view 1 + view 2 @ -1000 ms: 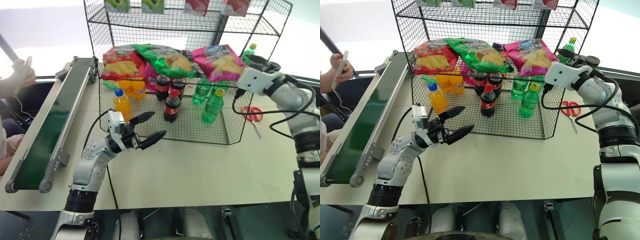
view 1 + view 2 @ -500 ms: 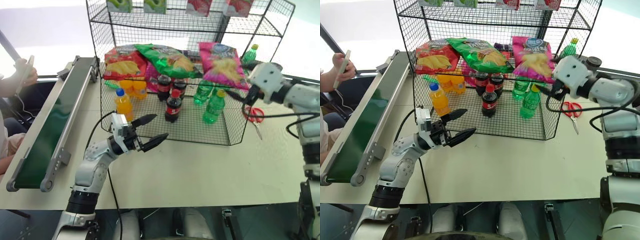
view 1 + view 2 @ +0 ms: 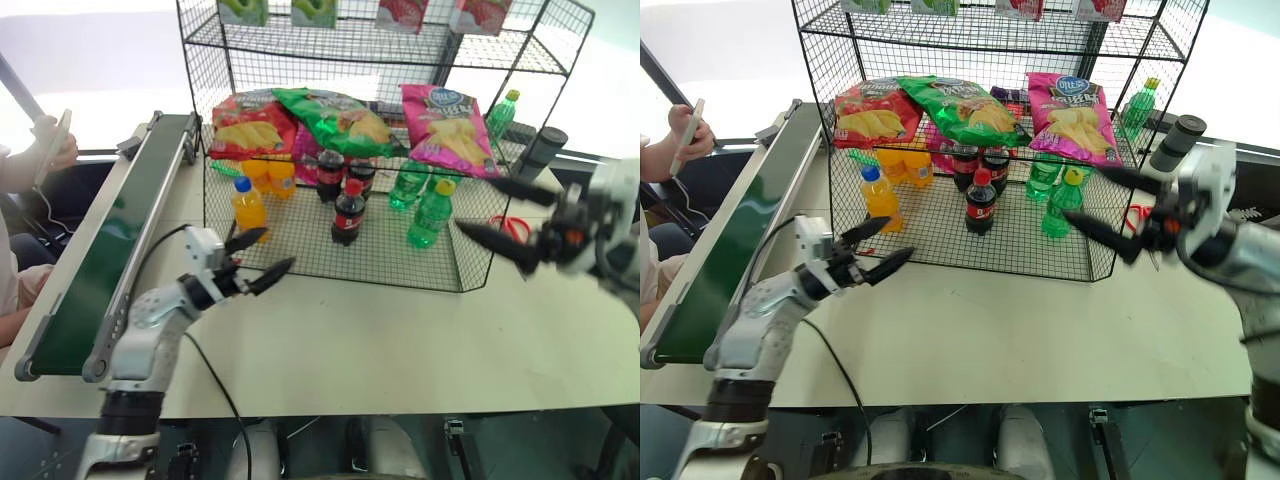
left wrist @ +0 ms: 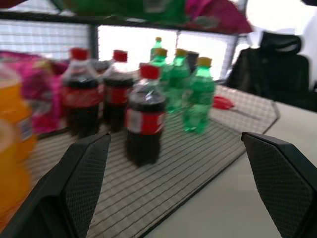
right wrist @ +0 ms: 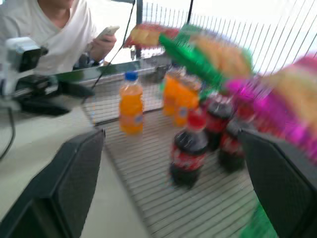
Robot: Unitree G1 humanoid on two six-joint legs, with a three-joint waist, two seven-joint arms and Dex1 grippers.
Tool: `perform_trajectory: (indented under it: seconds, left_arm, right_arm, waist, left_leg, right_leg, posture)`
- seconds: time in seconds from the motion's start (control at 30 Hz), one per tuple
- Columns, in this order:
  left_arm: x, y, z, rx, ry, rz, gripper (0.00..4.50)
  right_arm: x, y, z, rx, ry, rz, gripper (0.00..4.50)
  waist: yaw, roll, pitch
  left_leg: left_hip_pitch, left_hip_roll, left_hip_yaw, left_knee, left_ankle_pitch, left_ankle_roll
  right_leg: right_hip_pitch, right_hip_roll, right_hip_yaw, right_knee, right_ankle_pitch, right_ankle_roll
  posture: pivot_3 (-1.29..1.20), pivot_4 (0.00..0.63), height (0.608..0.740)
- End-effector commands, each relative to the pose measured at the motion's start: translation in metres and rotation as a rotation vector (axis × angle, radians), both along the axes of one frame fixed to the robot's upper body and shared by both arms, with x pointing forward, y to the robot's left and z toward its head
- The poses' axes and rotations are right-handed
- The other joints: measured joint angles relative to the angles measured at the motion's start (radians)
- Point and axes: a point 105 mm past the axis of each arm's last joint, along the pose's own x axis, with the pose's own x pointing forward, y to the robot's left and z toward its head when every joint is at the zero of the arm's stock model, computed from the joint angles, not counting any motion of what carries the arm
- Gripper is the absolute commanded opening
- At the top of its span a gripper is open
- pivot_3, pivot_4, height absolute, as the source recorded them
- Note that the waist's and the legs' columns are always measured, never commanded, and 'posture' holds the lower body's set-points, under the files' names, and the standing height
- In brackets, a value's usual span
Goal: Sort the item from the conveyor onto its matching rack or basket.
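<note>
Bag: magenta-pink, yellow chips, blue logo | rack | both tools agape, empty

From my right wrist camera the pink chip bag smears into a streak and runs off the edge. A person there is cropped above the shoulders. I can't read the rack's top-shelf packets, cut by the frame.
</note>
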Motion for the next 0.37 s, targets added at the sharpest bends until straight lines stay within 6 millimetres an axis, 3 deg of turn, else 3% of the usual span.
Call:
perform_trajectory:
  seconds: [0.03, 0.17, 0.37]
  left_arm:
    - [-0.007, 0.018, 0.017, 0.003, 0.010, 0.015, 4.50]
    - [-0.011, 0.042, 0.028, 0.146, -0.074, 0.096, 4.50]
    - [-0.018, 0.077, 0.027, 0.223, -0.020, 0.148, 4.50]
  right_arm:
    - [-0.019, 0.004, -0.001, -0.018, -0.012, 0.029, 4.45]
    - [-0.027, 0.002, -0.016, -0.018, 0.010, 0.011, 4.45]
    - [-0.031, -0.005, -0.031, -0.058, 0.036, 0.001, 4.45]
  waist:
    - [-0.002, 0.000, 0.000]
    - [-0.005, 0.000, 0.000]
    - [-0.004, 0.000, 0.000]
  left_leg:
    - [0.000, 0.000, 0.000, 0.000, 0.000, 0.000]
    - [0.001, 0.000, 0.000, 0.000, 0.000, 0.000]
    - [0.000, 0.000, 0.000, 0.000, 0.000, 0.000]
  right_leg:
    - [0.000, 0.000, 0.000, 0.000, 0.000, 0.000]
    - [-0.001, 0.000, 0.001, 0.001, 0.000, -0.001]
    - [-0.002, 0.001, 0.001, 0.001, 0.000, -0.001]
  posture:
    - [0.00, 0.150, 0.726]
    - [0.00, 0.150, 0.726]
    - [0.00, 0.150, 0.726]
